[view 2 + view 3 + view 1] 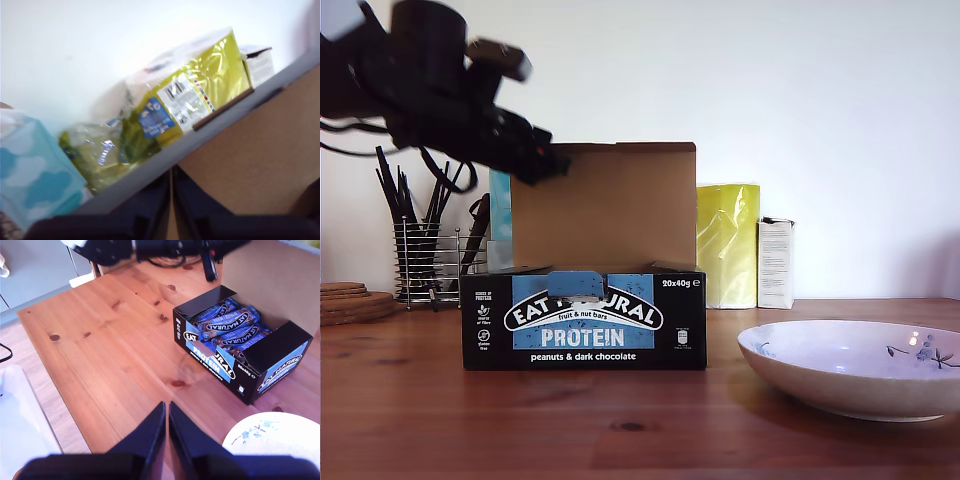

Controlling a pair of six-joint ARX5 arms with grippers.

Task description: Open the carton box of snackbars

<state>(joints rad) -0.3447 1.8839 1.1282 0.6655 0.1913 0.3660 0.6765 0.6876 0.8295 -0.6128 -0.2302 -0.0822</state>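
while the wide low black cardboard carton box [583,318] w/ the blue front panel sits mid-table on the brown wooden table [470,420], its hinged lid [605,205] stands upright behind it, plain brown inside facing the exterior cam. second wrist view looks down into the box [240,347]: blue-wrapped snack bars [227,327] lie packed inside.

my first gripper [545,160] is up at the lid's top corner on the exterior view's left; in the first wrist view its dark fingers [150,210] sit tight together, only a thin slit between them, right at the lid's edge [220,130]. can't tell if the lid is pinched between them.

my second gripper [166,432] hangs well above bare table, apart from the box, fingers pressed together on nothing.

a white ceramic bowl w/ blue flower print [855,365] sits near the box on the exterior view's right. behind the lid: a shiny yellow-green plastic packet [728,245], a small white upright carton [776,262], a light-blue tissue box [35,175]. a wire holder of dark utensils [425,255] and stacked wooden coasters [350,300] stand at the exterior view's left.
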